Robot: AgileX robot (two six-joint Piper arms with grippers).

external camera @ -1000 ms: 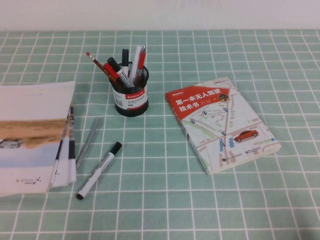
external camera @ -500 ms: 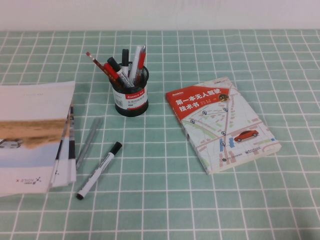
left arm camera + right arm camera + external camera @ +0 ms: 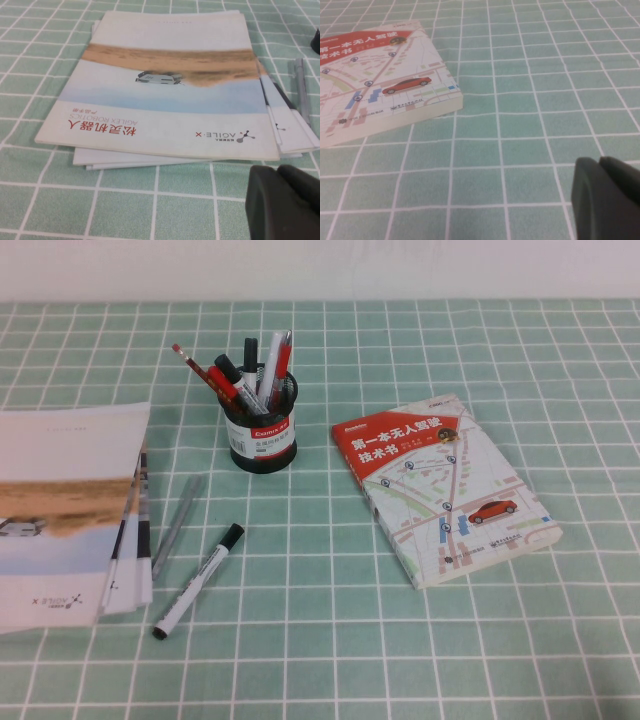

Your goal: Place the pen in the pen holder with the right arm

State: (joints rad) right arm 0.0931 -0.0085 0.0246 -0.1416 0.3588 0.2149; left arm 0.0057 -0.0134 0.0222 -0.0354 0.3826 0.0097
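The pen [image 3: 198,580], a white marker with a black cap, lies on the green checked cloth in front of the pen holder [image 3: 260,435], cap end toward it. The holder is a black mesh cup holding a like marker [image 3: 232,378] and several other pens. Neither arm shows in the high view. My right gripper [image 3: 599,161] shows only in its wrist view, shut and empty, low over bare cloth near the book [image 3: 375,85], far from the pen. My left gripper [image 3: 277,171] is shut and empty, just in front of the booklets [image 3: 165,85].
A stack of booklets [image 3: 60,510] lies at the left, with a slim grey pen [image 3: 177,525] beside it. A red-and-white book [image 3: 445,485] lies right of the holder.
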